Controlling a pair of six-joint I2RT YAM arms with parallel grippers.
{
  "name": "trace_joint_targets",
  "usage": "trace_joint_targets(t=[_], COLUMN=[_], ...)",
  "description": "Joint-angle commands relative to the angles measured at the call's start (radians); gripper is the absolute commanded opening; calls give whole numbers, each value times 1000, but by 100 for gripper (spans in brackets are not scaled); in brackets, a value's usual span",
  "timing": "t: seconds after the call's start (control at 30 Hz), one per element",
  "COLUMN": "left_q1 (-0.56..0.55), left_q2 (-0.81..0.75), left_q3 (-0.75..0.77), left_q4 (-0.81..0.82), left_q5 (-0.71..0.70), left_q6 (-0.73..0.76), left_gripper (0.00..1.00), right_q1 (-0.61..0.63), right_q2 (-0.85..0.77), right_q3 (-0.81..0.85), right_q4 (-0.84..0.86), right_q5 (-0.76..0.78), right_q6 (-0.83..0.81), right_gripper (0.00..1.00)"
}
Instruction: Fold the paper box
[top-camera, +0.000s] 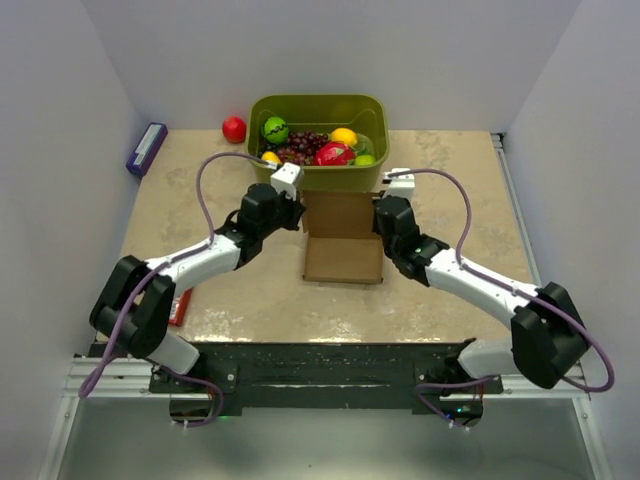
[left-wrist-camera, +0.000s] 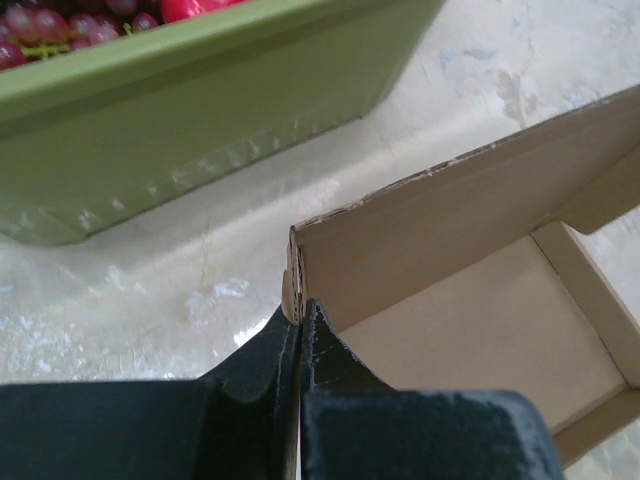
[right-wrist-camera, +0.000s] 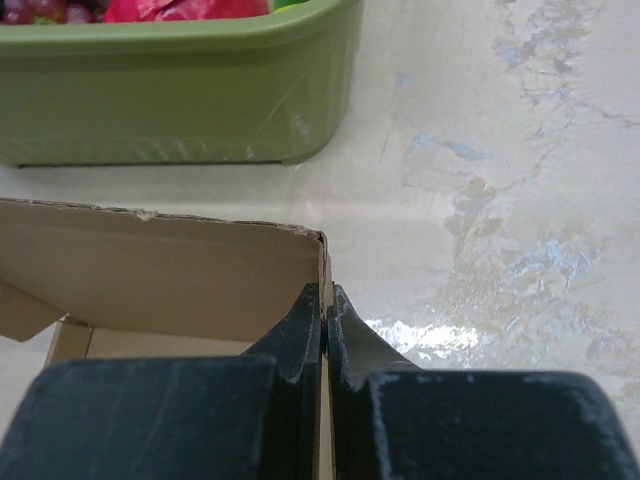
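The brown paper box (top-camera: 342, 238) stands on the table just in front of the green tub, its lid raised at the back and its shallow tray lying open toward me. My left gripper (top-camera: 297, 213) is shut on the lid's left edge; in the left wrist view that gripper (left-wrist-camera: 300, 312) pinches the lid edge near the far corner of the box (left-wrist-camera: 470, 300). My right gripper (top-camera: 381, 214) is shut on the lid's right edge; in the right wrist view that gripper (right-wrist-camera: 326, 296) clamps the lid near the far right corner of the box (right-wrist-camera: 160, 270).
The olive-green tub (top-camera: 318, 140) of fruit stands right behind the box, also seen in both wrist views (left-wrist-camera: 200, 110) (right-wrist-camera: 170, 100). A red ball (top-camera: 234, 129) lies left of the tub, a purple pack (top-camera: 146, 148) at the far left edge, and a red pack (top-camera: 181, 304) under my left arm.
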Motion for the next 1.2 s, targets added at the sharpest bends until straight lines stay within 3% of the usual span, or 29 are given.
trace_joint_targets(t=[0.0,0.2,0.43,1.03,1.17], left_q1=[-44,-93,-148,-266,-297], left_q2=[62,163,194,198,183], left_q3=[50,28,-45,-269,-305], left_q4=[226,414,533,610,618], left_q5=[-91,-171,-238,-386,-465], left_q6=[-44,-51,-88,-67,-32], left_gripper=[0,0,0,0,0], right_q1=[19,31,50,94,106], right_q2=[55,118,118,56,16], right_q3=[35,-34,-137,-252,-268], right_q4=[293,454,511,338,269], right_q5=[59,72,121,201,210], right_q6=[45,45,57,262,305], right_gripper=[0,0,0,0,9])
